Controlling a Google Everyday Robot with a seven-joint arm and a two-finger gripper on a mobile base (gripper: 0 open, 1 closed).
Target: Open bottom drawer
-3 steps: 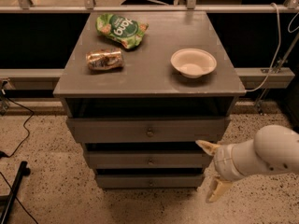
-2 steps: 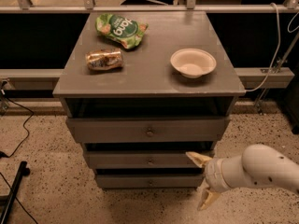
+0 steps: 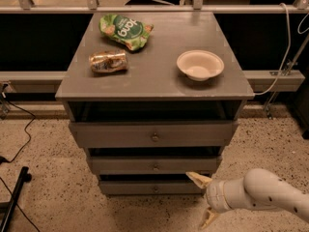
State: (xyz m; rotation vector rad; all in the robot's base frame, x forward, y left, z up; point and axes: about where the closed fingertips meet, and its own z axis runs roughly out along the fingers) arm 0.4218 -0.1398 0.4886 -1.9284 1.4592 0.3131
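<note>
Black stand leg (image 3: pixel 14 197): one, at the far left on the speckled floor, with thin dark cables (image 3: pixel 21 129) trailing near it.
Grey desk (image 3: pixel 154 83): one, wooden, in the middle of the view, with an open shelf gap under its top.
Gold drink can (image 3: pixel 108 61): one, on the left of the desk top; no writing on it can be read.
Green snack bag (image 3: pixel 125 30): one, behind and just right of the can; its white lettering is upside down and cannot be read with certainty.
Bowl (image 3: pixel 200 65): one, pale, on the right of the desk top, well apart from the bag.
Drawers: three, stacked, each with one small round knob at centre: top drawer (image 3: pixel 116 135), middle drawer (image 3: pixel 120 166), bottom drawer (image 3: pixel 130 187).
Bottom drawer: lowest and slimmest, near the floor, its front set back under the middle one.
Gripper (image 3: pixel 195 200): one, low at the right, in front of the bottom drawer's right end, on a white arm (image 3: pixel 263 195).
Fingers (image 3: pixel 198 179): two, spread wide, holding nothing; the upper one overlaps the bottom drawer's right corner.
White cable (image 3: pixel 286 42): one, hanging at the far right.
</note>
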